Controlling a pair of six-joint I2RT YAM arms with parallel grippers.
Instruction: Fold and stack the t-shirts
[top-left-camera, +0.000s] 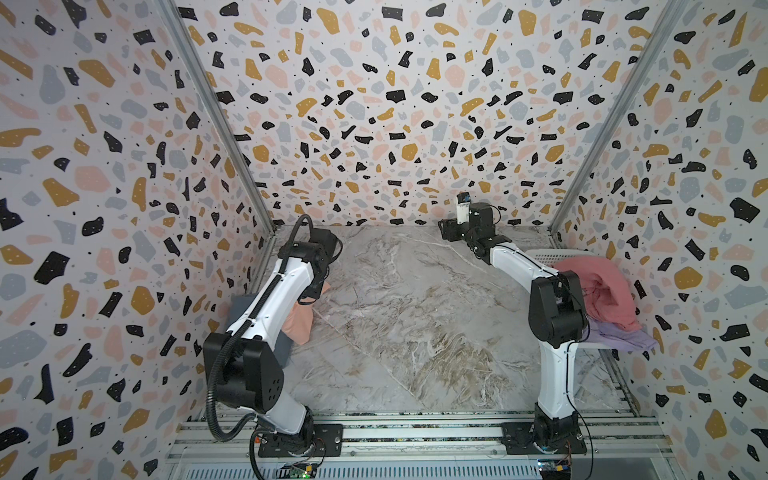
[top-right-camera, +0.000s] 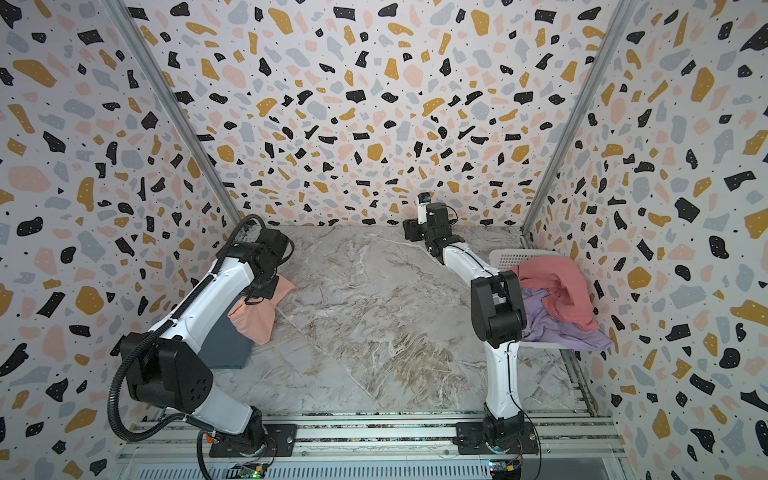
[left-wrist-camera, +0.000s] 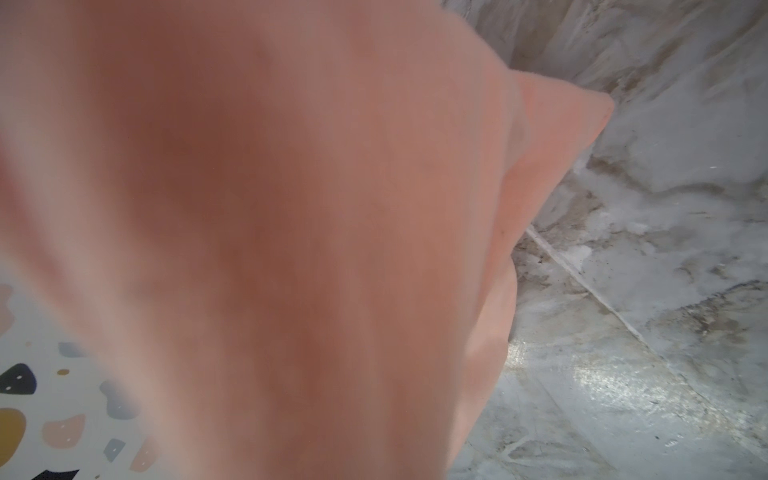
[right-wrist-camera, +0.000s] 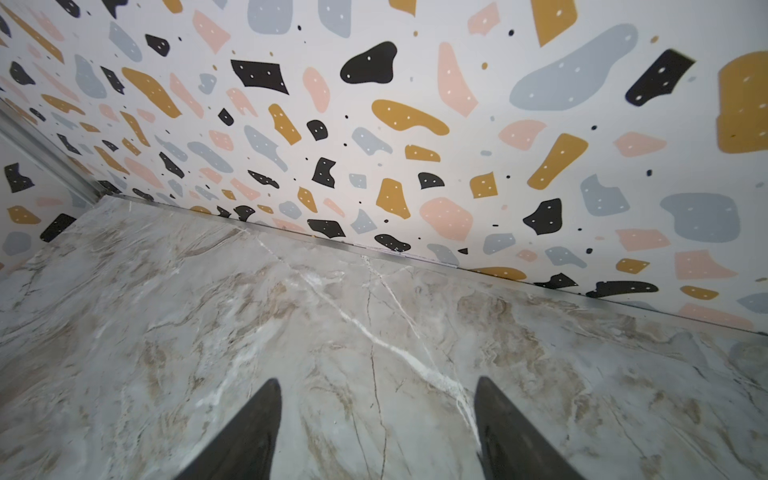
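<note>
A peach-orange t-shirt (top-left-camera: 300, 320) (top-right-camera: 254, 316) hangs bunched at the left. My left gripper (top-right-camera: 260, 296) is shut on its top, just above a folded slate-grey t-shirt (top-right-camera: 227, 345) (top-left-camera: 283, 349) on the table. In the left wrist view the peach cloth (left-wrist-camera: 291, 232) fills the picture and hides the fingers. My right gripper (right-wrist-camera: 376, 380) (top-left-camera: 448, 229) is open and empty, well above bare marble near the back wall. A dusty-rose t-shirt (top-left-camera: 594, 291) (top-right-camera: 557, 291) and a lavender t-shirt (top-left-camera: 623, 340) (top-right-camera: 561, 330) lie crumpled in the basket.
The white perforated basket (top-left-camera: 542, 254) (top-right-camera: 505, 257) stands at the right wall behind my right arm. The marble tabletop (top-left-camera: 415, 316) runs between the arms. Terrazzo-patterned walls close in three sides. Metal rails (top-left-camera: 415, 432) run along the front edge.
</note>
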